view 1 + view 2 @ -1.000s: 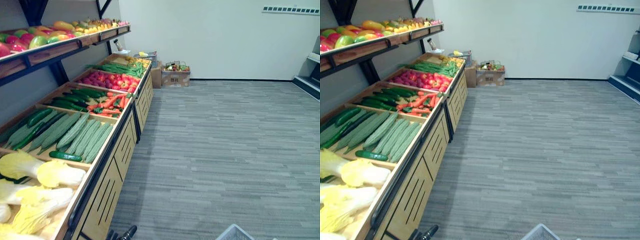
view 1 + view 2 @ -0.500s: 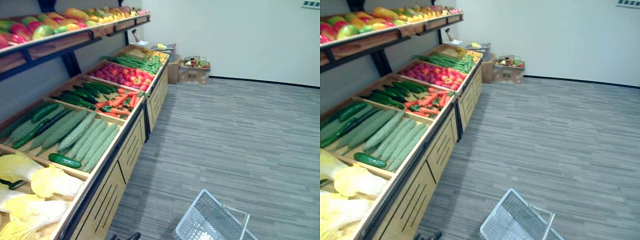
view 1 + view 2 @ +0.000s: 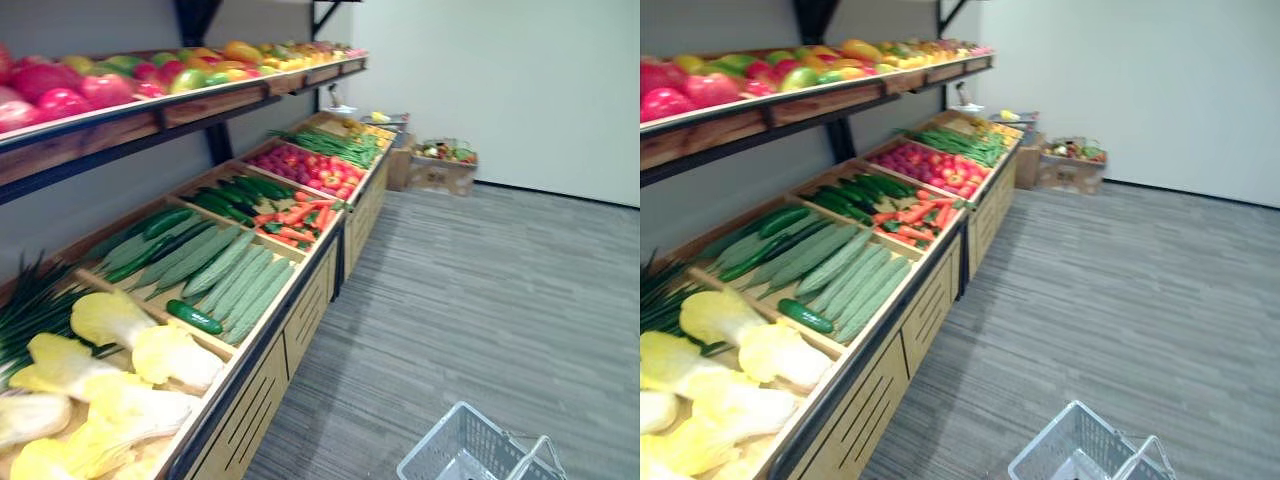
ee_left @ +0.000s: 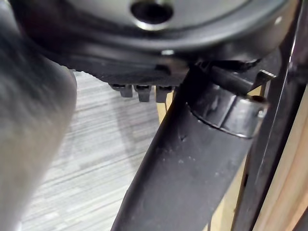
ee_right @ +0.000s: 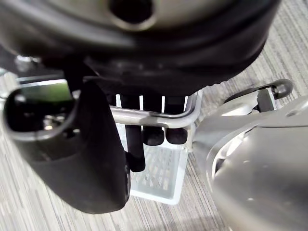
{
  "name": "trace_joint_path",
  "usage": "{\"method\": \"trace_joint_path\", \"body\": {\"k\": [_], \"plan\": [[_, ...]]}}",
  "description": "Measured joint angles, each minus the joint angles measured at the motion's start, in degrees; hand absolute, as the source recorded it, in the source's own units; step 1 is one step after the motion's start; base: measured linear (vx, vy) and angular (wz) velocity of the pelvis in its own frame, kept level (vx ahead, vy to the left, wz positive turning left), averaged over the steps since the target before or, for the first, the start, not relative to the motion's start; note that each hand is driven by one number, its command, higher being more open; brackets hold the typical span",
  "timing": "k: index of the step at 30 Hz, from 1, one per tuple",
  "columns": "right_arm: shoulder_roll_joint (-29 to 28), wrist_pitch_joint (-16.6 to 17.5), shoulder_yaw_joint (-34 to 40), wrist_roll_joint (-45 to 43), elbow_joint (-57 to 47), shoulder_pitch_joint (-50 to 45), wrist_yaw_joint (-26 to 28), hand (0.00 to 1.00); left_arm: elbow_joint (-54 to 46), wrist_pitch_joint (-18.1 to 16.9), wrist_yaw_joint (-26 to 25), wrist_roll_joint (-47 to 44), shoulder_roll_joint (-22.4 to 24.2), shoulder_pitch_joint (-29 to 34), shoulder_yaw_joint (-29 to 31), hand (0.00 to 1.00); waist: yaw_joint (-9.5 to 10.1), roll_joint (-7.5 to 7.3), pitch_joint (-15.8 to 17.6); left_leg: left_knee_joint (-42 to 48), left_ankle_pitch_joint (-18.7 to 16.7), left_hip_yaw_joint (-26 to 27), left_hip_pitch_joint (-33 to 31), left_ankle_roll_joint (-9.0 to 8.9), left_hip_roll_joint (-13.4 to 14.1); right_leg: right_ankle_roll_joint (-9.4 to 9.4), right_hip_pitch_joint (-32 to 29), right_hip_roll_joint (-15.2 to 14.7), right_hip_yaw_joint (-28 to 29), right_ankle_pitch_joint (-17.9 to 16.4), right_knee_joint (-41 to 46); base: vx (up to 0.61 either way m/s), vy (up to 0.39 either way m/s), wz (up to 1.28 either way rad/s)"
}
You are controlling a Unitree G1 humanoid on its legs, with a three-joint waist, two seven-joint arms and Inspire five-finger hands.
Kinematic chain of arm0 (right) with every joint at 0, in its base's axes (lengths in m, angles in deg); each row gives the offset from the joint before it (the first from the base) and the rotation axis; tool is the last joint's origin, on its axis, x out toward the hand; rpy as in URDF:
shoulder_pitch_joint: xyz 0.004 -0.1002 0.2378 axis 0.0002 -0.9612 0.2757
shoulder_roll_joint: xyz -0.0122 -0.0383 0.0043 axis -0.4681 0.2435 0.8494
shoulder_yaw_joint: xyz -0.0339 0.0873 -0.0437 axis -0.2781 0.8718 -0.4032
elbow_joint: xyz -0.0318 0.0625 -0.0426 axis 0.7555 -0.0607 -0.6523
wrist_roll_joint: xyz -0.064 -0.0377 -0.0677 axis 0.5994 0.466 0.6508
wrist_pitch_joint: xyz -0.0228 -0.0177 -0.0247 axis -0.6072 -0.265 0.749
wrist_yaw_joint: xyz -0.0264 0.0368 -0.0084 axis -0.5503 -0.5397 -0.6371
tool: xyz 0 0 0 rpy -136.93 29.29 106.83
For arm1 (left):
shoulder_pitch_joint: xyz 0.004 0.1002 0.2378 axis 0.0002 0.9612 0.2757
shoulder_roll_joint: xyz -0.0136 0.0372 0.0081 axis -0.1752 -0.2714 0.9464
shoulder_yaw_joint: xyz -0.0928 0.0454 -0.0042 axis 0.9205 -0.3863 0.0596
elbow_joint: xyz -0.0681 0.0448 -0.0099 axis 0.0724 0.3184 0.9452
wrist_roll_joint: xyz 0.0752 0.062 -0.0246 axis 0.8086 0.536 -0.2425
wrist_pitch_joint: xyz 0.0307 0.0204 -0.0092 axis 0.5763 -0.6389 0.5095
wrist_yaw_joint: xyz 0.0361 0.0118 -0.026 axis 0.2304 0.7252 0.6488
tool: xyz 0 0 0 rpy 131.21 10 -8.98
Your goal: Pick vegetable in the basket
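Observation:
The white plastic basket [image 3: 452, 448] hangs low over the grey floor at the lower right of the eye views. In the right wrist view my right hand [image 5: 96, 159] is shut on the basket's metal handle [image 5: 163, 120], fingers [image 5: 155, 134] curled over the bar. The vegetable stand runs along my left: pale cabbages [image 3: 150, 352] nearest, then a loose dark cucumber [image 3: 195, 317] beside ridged green gourds [image 3: 232, 280], then carrots [image 3: 292, 214]. My left hand [image 4: 192, 163] hangs beside the stand's wooden front, relaxed and holding nothing.
Farther bins hold red vegetables [image 3: 312, 170] and green beans [image 3: 332, 146]. An upper shelf [image 3: 200, 100] of fruit overhangs the back of the bins. A cardboard box [image 3: 440, 172] sits by the far wall. Open grey floor [image 3: 500, 300] lies to the right.
The camera has turned left toward the stand, so the bins show closer. The basket still shows at the lower right.

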Motion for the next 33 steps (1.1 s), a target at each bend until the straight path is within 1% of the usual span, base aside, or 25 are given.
{"method": "trace_joint_path", "body": {"k": [1, 2, 3, 4, 5, 6, 7, 8, 9, 11, 13, 16, 19, 20, 21, 22, 23, 24, 25, 26, 27, 28, 29, 31, 33], "plan": [[-0.23, -0.03, -0.04, 0.02, 0.35, 0.06, 0.18, 0.0, 0.04, 0.03, -0.05, -0.71, 0.04, 0.26, 0.0, 1.0, -0.01, 0.23, 0.02, 0.3, -0.2, -1.02, 0.0, -0.11, 0.7, -0.06, -0.3, 1.63, 1.3, -0.13, -3.23, 0.12, -0.033, 1.01], [-0.49, -0.2, -1.32, 0.0, 0.61, 0.22, 0.6, 0.0, 0.1, 0.05, -0.24, -1.36, 0.04, 0.44, 0.0, 1.0, 0.04, 0.66, 0.2, 1.14, -0.79, -3.22, -0.37, -0.55, 2.14, 0.16, -0.59, 5.16, 5.04, 0.02, -10.34, 0.14, -0.075, 1.0], [-1.1, -0.18, -2.1, -0.01, 1.15, 0.43, 1.09, 0.0, 0.09, -0.05, -0.36, -1.44, -0.07, 0.39, 0.02, 1.0, 0.03, 1.06, 0.14, 2.55, -1.87, -5.66, -1.45, -1.24, 3.64, 1.5, -1.16, 9.48, 11.1, 1.18, -18.35, 0.13, -0.102, 1.0], [-1.3, -0.19, -2.44, 0.07, 1.32, 0.81, 1.24, 0.0, 0.06, -0.17, -0.36, -1.61, -0.1, 0.24, 0.02, 1.0, -0.01, 1.18, 0.17, 3.36, -2.49, -6.94, -1.97, -1.59, 4.25, 2.49, -1.25, 11.43, 14.56, 2.48, -22.73, 0.15, -0.164, 1.06], [-1.27, -0.4, -4.17, 0.45, 1.61, 0.82, 1.58, 0.0, -0.01, -0.33, -0.37, -2.12, -0.22, -0.18, 0.09, 1.0, -0.05, 0.88, 0.24, 4.95, -3.88, -9.54, -2.84, -2.5, 4.72, 3.82, -1.2, 13.94, 20.67, 5.86, -30.85, 0.15, -0.176, 0.87], [-1.35, -0.74, -4.54, 0.69, 1.61, 0.85, 1.77, 0.0, -0.03, -0.36, -0.37, -2.25, -0.34, -0.44, 0.16, 1.0, -0.09, 0.28, 0.25, 5.92, -4.62, -10.96, -3.45, -2.85, 4.53, 4.69, -1.03, 14.32, 22.79, 7.59, -34.32, 0.19, -0.279, 1.24], [-1.62, -1.51, -4.52, 1.49, 2.13, 0.77, 1.9, 0.0, -0.03, -0.62, -0.56, -2.5, -0.84, -0.56, 0.78, 1.0, -0.2, -1.44, 0.19, 8.13, -6.42, -13.99, -4.2, -4.08, 3.63, 5.06, -0.08, 14.15, 25.22, 12.98, -36.57, 0.21, -0.315, 1.36], [-1.41, -2.25, -4.36, 2.36, 3.18, 0.48, 1.8, 0.0, -0.04, -0.63, -0.71, -2.59, -0.55, -0.67, 1.39, 1.0, -0.04, -1.51, 0.15, 9.19, -7.59, -16.04, -3.6, -5.46, 4.07, 1.68, 1.19, 15.47, 24.32, 15.0, -34.56, 0.27, -0.363, 1.36], [-0.36, -2.7, -4.34, 2.53, 3.62, 0.95, 1.74, 0.0, -0.45, -0.63, -0.59, -2.59, 0.32, -0.46, 1.96, 1.0, 0.8, -0.26, 0.15, 9.47, -8.18, -16.2, -3.03, -6.37, 5.54, -0.15, 1.0, 16.37, 22.21, 12.55, -31.5, 0.25, -0.276, 0.97], [0.38, -3.6, -4.41, 3.62, 3.71, 1.9, 1.84, 0.0, -0.65, -0.79, -0.63, -2.59, 1.03, -0.4, 2.61, 1.0, 0.87, 0.73, -0.02, 9.13, -8.53, -16.62, -2.82, -7.19, 7.13, -1.4, 1.4, 17.16, 19.51, 10.73, -29.53, 0.23, -0.233, 0.67], [0.58, -3.86, -5.98, 6.37, 3.7, 3.23, 2.03, 0.0, -1.04, -1.04, -1.13, -2.79, 1.17, -0.39, 2.58, 1.0, 1.38, 1.05, -0.16, 7.83, -7.83, -16.7, -2.32, -8.55, 8.63, -2.59, 2.26, 17.83, 16.94, 9.27, -29.12, 0.2, -0.215, 0.6], [0.48, -3.87, -8.94, 9.39, 3.77, 5.41, 3.19, 0.0, -1.41, -1.36, -1.47, -4.22, 1.02, -0.4, 2.34, 1.0, 1.96, 0.66, -0.39, 6.91, -6.39, -15.9, -2.52, -10.38, 9.57, -3.19, 3.03, 17.95, 14.75, 8.74, -29.31, 0.13, -0.124, 0.44], [-0.66, -3.83, -10.59, 9.24, 3.83, 7.27, 3.44, 0.0, -3.42, -1.45, -2.54, -4.12, 0.2, -0.83, 1.13, 1.0, 1.78, -0.94, -1.35, 5.98, -2.79, -12.36, -6.76, -11.57, 8.96, -3.25, 3.27, 15.57, 9.18, 8.73, -31.87, 0.08, -0.089, 1.06], [-0.85, -3.89, -10.48, 9.06, 4.12, 7.07, 3.4, 0.0, -4.2, -1.44, -2.58, -3.93, -0.33, -1.34, -0.3, 1.0, 1.55, -1.23, -1.26, 5.05, -0.79, -8.86, -8.21, -10.29, 8.44, -3.26, 4.02, 14.15, 5.13, 8.74, -32.3, 0.0, -0.024, 1.93], [-0.97, -3.99, -10.16, 8.82, 4.66, 6.81, 3.05, 0.0, -5.48, -1.41, -2.28, -2.81, -0.33, -1.7, -1.01, 1.0, 0.99, -1.11, -1.34, 4.31, 0.67, -2.43, -9.87, -8.3, 8.28, -3.4, 4.7, 13.07, 0.29, 8.65, -32.3, -0.02, 0.002, 2.16], [-1.03, -3.93, -9.43, 8.48, 4.67, 6.66, 2.75, 0.0, -5.73, -1.41, -2.02, -2.28, -0.44, -2.2, -1.84, 1.0, 0.45, -1.03, -1.42, 4.53, 0.72, 2.5, -10.92, -7.1, 8.37, -3.67, 4.75, 12.61, -1.98, 8.49, -32.1, -0.04, 0.055, 2.27], [-1.3, -3.82, -8.28, 7.74, 4.59, 6.51, 2.28, 0.0, -5.68, -1.14, -1.46, -1.0, -0.93, -3.59, -2.86, 1.0, 0.28, -1.23, -1.44, 8.5, -1.34, 12.67, -13.5, -5.7, 9.33, -4.43, 4.46, 11.36, -5.48, 8.02, -31.41, -0.02, 0.08, 1.94], [-1.31, -3.7, -8.27, 6.63, 3.73, 6.54, 1.98, 0.0, -5.78, -1.0, -1.02, -0.56, -1.36, -4.44, -3.11, 1.0, 0.24, -0.79, -1.37, 17.31, -3.73, 22.26, -15.97, -5.51, 12.82, -4.83, 4.62, 10.55, -7.77, 7.63, -30.18, 0.01, 0.084, 1.64], [-1.15, -3.58, -8.26, 6.62, 3.33, 6.47, 1.9, 0.0, -5.73, -0.68, -1.06, -0.57, -1.37, -4.5, -3.34, 1.0, 0.15, -0.41, -1.37, 18.86, -3.79, 24.74, -16.07, -6.04, 13.43, -4.29, 4.79, 10.05, -7.96, 7.1, -29.01, 0.03, 0.126, 1.16], [-0.94, -3.61, -8.31, 6.62, 2.5, 5.95, 1.89, 0.0, -5.73, -0.58, -1.09, -0.59, -1.28, -4.31, -4.96, 1.0, -0.3, -0.08, -1.44, 18.15, -3.52, 27.19, -15.62, -6.15, 12.25, -2.77, 4.77, 8.99, -6.93, 5.27, -26.61, -0.01, 0.19, 0.98], [-1.27, -3.49, -8.34, 6.63, 2.23, 5.21, 2.16, 0.0, -5.66, -0.66, -1.14, -0.68, -1.78, -4.15, -6.74, 1.0, -0.8, 0.19, -1.9, 12.29, -2.45, 25.91, -13.36, -6.04, 9.35, -2.6, 5.01, 8.0, -4.74, 3.87, -26.91, -0.03, 0.225, 0.93], [-1.63, -3.37, -8.34, 6.62, 2.16, 4.94, 2.17, 0.0, -5.51, -0.65, -1.25, -0.67, -2.06, -4.05, -7.37, 1.0, -1.05, -0.65, -2.45, 9.07, -0.46, 25.23, -12.45, -5.89, 7.4, -2.21, 5.1, 7.14, -3.62, 3.44, -27.54, -0.04, 0.214, 0.82], [-1.72, -3.23, -8.29, 6.62, 2.08, 4.47, 2.42, 0.0, -5.39, -0.53, -1.34, -0.67, -2.06, -4.01, -8.42, 1.0, -1.55, -0.76, -2.88, 2.09, 3.23, 23.93, -10.2, -5.41, 4.97, -1.85, 5.8, 6.88, -3.07, 3.53, -29.25, -0.02, 0.157, 0.54], [-1.59, -2.97, -7.77, 6.63, 2.02, 4.83, 1.88, 0.0, -5.14, -0.04, -1.89, -0.66, -1.9, -4.14, -9.02, 1.0, -1.6, -0.04, -2.32, -2.89, 6.19, 23.15, -8.82, -4.98, 3.6, -0.2, 5.97, 6.95, -3.32, 4.72, -30.55, -0.04, 0.145, 0.31], [-1.61, -2.45, -7.77, 6.75, 2.08, 4.67, 1.97, 0.0, -4.12, 0.53, -2.52, -0.63, -2.04, -4.02, -8.98, 1.0, -1.6, 0.2, -2.1, -3.01, 6.27, 23.14, -8.62, -4.87, 3.15, -0.15, 6.16, 6.8, -3.29, 4.86, -30.35, -0.05, 0.069, 0.02]]}}
